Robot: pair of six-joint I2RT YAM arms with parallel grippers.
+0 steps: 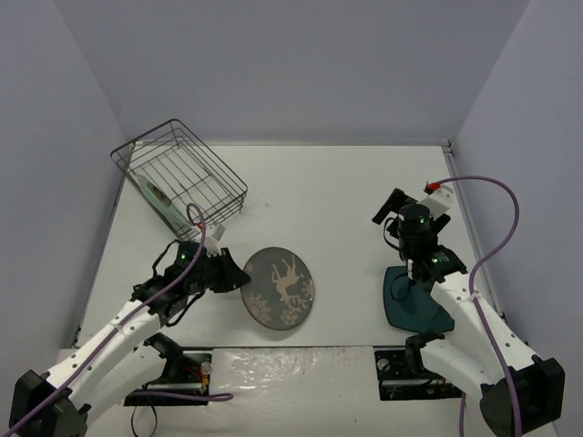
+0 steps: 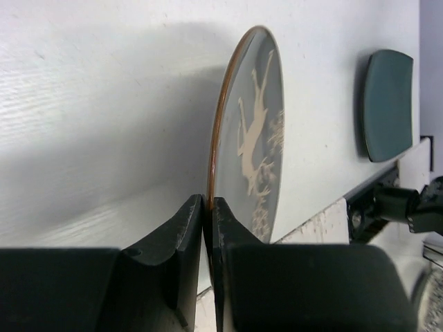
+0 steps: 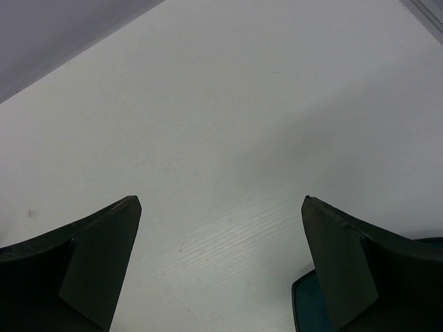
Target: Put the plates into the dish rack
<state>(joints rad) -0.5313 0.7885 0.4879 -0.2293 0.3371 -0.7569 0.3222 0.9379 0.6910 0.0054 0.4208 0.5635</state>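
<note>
The glossy grey plate with the white deer pattern (image 1: pixel 281 287) is near the table's middle front, tilted. My left gripper (image 1: pixel 239 276) is shut on its left rim. In the left wrist view the gripper (image 2: pixel 208 204) pinches the brown rim and the plate (image 2: pixel 252 131) stands edge-on above its shadow. The dark teal rounded-square plate (image 1: pixel 414 308) lies flat at the right, partly under my right arm, and shows in the left wrist view (image 2: pixel 387 104). My right gripper (image 1: pixel 389 209) is open and empty above bare table (image 3: pixel 221 200); the teal plate's corner (image 3: pixel 304 308) shows by its right finger. The pale mint-green plate (image 1: pixel 156 194) stands on edge in the dish rack (image 1: pixel 219 168).
The dish rack stands at the far left, close to the left wall. A red and white fitting with a purple cable (image 1: pixel 439 191) is near the right wall. Both arm bases and a white mat (image 1: pixel 291 364) are along the near edge.
</note>
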